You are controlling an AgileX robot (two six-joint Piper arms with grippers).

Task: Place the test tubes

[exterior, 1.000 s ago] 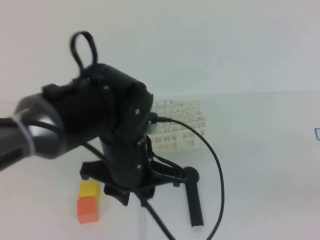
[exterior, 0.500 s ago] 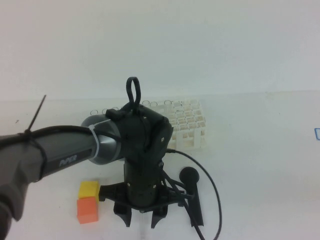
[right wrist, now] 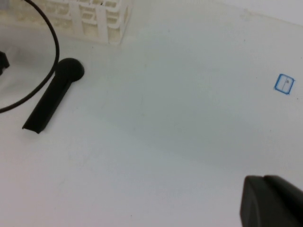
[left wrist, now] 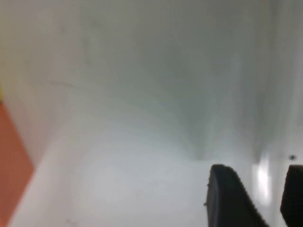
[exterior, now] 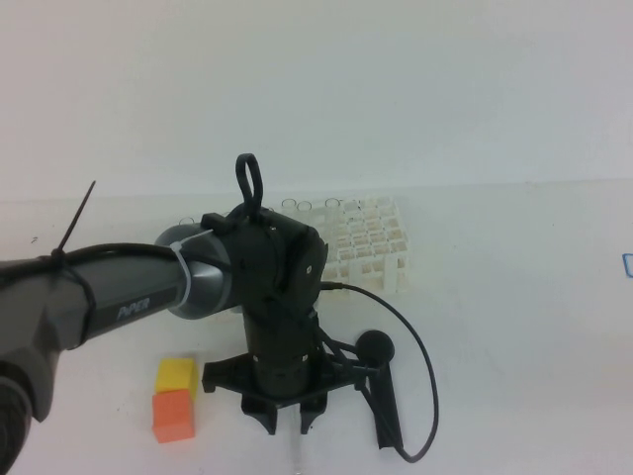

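At the near edge: left gripper (exterior: 288, 426), jaws apart, poised over what looks like a clear glass test tube (exterior: 298, 452) lying flat. Step: pickup; next I close and lift. Near right: right gripper (right wrist: 272, 203), state I cannot tell. Farther: white plastic grid rack (exterior: 366, 247), the destination.

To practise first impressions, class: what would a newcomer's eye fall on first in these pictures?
The black left arm dominates the high view, its left hand open and pointing down at the table between an orange block and a black tool. A white test tube rack stands behind it. The right hand shows only in its wrist view, above the table.
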